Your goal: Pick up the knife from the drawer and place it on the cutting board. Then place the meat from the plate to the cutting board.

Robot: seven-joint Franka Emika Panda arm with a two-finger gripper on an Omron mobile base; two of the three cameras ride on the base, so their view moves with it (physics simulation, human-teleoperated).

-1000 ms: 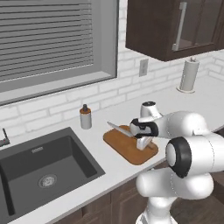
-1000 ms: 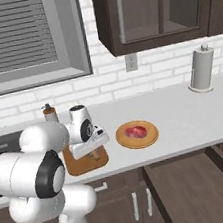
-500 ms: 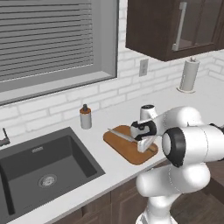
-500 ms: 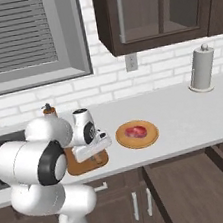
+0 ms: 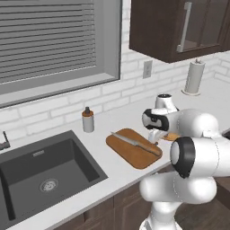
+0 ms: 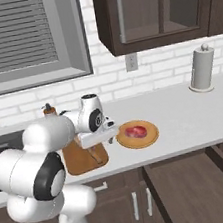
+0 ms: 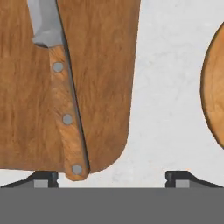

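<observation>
One step is done: the knife [image 7: 65, 105] lies on the cutting board [image 5: 130, 150] near the worktop's front edge; the pincer [image 7: 111, 177], open and empty, should next reach for the meat [image 6: 135, 130] on the plate [image 6: 150, 138]

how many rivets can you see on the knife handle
3, in a row along the knife handle in the hand view: near the blade, mid-handle, and at the butt by the cutting board edge.

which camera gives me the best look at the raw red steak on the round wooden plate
The right base view: the marbled red steak lies unobstructed on the round light wooden plate. In the left base view the arm covers it. The hand view catches just the plate's rim, no meat.
</observation>
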